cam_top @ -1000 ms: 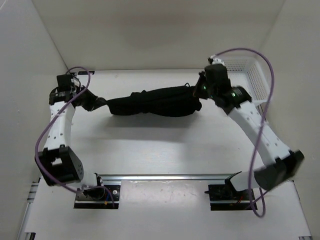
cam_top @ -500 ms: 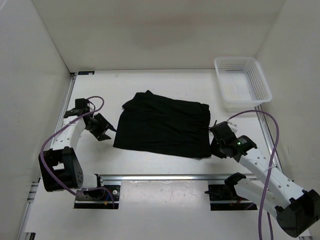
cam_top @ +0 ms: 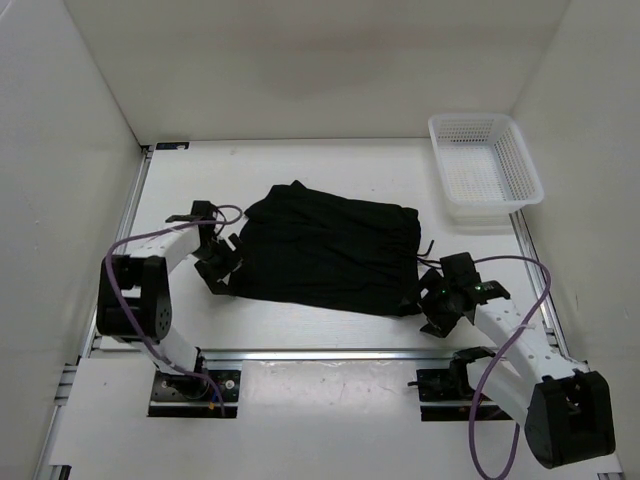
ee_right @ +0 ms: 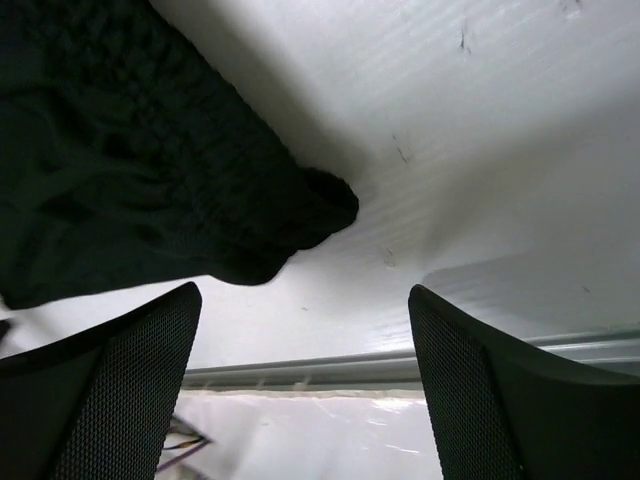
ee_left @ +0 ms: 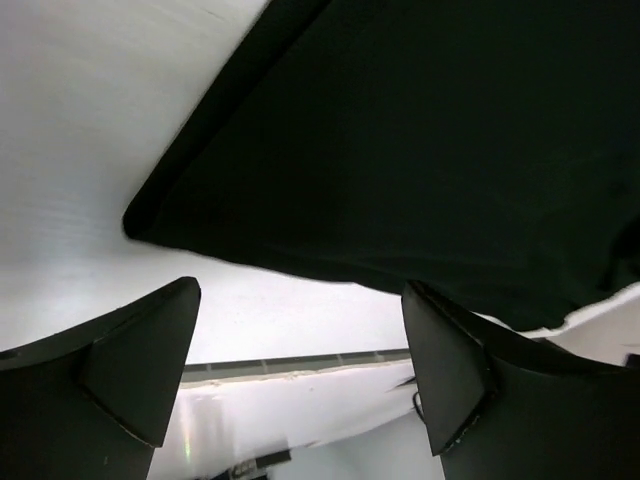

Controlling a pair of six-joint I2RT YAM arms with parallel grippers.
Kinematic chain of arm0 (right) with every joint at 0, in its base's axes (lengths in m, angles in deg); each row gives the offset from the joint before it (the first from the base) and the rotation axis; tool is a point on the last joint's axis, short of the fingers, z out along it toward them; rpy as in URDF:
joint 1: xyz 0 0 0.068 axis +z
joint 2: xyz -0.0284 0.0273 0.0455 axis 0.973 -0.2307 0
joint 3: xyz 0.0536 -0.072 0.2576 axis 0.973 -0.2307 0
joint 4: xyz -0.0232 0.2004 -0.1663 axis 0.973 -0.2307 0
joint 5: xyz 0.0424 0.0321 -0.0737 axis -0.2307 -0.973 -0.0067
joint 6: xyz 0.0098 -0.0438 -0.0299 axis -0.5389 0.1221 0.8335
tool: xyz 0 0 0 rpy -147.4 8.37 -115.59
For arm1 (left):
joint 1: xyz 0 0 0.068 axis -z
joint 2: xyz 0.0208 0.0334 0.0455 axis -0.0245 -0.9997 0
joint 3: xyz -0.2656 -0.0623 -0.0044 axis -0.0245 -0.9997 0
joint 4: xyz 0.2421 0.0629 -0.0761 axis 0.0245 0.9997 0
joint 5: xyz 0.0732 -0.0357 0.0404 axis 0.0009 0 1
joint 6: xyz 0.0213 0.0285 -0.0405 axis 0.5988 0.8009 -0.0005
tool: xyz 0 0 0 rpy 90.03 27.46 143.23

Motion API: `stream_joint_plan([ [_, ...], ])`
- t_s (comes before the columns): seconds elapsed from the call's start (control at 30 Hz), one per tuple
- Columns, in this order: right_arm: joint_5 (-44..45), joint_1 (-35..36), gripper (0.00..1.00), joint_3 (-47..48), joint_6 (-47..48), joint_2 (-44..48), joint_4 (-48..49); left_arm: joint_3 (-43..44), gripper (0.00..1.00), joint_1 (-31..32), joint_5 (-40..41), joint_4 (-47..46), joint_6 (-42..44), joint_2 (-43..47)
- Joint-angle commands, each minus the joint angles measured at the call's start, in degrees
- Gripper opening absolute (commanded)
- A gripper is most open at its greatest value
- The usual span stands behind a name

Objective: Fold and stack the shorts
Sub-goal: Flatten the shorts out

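Observation:
The black shorts [cam_top: 328, 252] lie spread flat in the middle of the table. My left gripper [cam_top: 219, 262] sits at their left edge, open, with nothing between its fingers. The left wrist view shows the shorts' edge [ee_left: 420, 150] just beyond my left gripper [ee_left: 300, 345]. My right gripper [cam_top: 437, 297] rests by the shorts' near right corner, also open and empty. A corner of the shorts [ee_right: 200, 190] lies above my right gripper [ee_right: 300, 345] in the right wrist view, apart from both fingers.
A white mesh basket [cam_top: 484, 166] stands at the back right corner. White walls enclose the table on three sides. An aluminium rail [cam_top: 320, 355] with both arm bases runs along the near edge.
A second ago both grippers held the bunched shorts up at the back. They brought the shorts forward, laid them flat and opened. Both grippers then moved in close to the shorts' edges.

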Motion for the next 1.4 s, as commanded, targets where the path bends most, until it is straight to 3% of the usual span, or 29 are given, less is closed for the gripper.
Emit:
stream_joint_plan([
  [0.0, -8.01, -3.96, 0.89, -0.96, 0.3, 0.54, 6.0, 0.1, 0.93, 2.3, 2.27, -1.93, -1.57, -3.63],
  [0.13, -9.77, -5.2, 0.88, -2.11, 0.83, -1.56, 9.34, 0.1, 0.82, 2.84, 2.88, -3.42, -2.62, -5.94],
  [0.2, -9.77, -5.2, 0.82, -3.43, 0.12, -3.05, 11.01, -0.43, 0.77, 2.84, 4.19, -3.95, -3.15, -5.94],
  [0.27, -8.46, -5.2, 0.76, -3.43, -0.49, -5.25, 14.0, -0.43, 0.55, 2.84, 5.43, -3.96, -3.67, -6.46],
  [0.33, -7.23, -5.2, 0.61, -3.35, -0.49, -8.23, 15.5, -0.43, 0.3, 2.84, 5.96, -3.96, -3.67, -8.3],
  [0.37, -7.22, -5.2, 0.49, -2.82, -0.49, -9.2, 16.02, 0.09, 0.11, 2.23, 5.96, -3.96, -3.67, -8.83],
  [0.4, -7.22, -5.2, 0.25, -1.95, 0.03, -10.0, 16.03, 0.88, 0.1, 2.22, 5.35, -3.96, -3.07, -8.84],
  [0.5, -3.64, -4.67, 0.0, 3.93, 2.4, -11.32, 12.7, 3.52, 0.1, 0.99, 4.03, -3.96, -2.53, -7.88],
  [0.67, 3.13, -5.2, 0.0, 21.56, 10.47, -12.46, 5.5, 13.87, 0.1, -2.07, 4.03, 0.95, -0.78, -1.37],
  [0.73, 3.67, -5.72, 0.0, 28.78, 13.9, -15.53, 4.0, 23.79, 0.1, -3.39, 4.03, 5.34, 0.02, -0.84],
  [0.87, 4.2, -5.73, 0.0, 52.75, 21.99, -22.04, -2.33, 43.21, 0.1, -6.38, 3.5, 12.21, 0.63, 0.47],
  [0.97, 4.2, -5.73, 0.0, 59.3, 24.11, -22.66, -4.27, 53.17, 0.1, -8.22, 2.19, 13.36, 0.63, 4.06],
  [1.37, -4.49, -5.2, 0.0, 74.51, 35.36, -11.07, -10.06, 68.54, 0.1, -14.83, 1.38, 14.06, 0.63, 17.17],
])
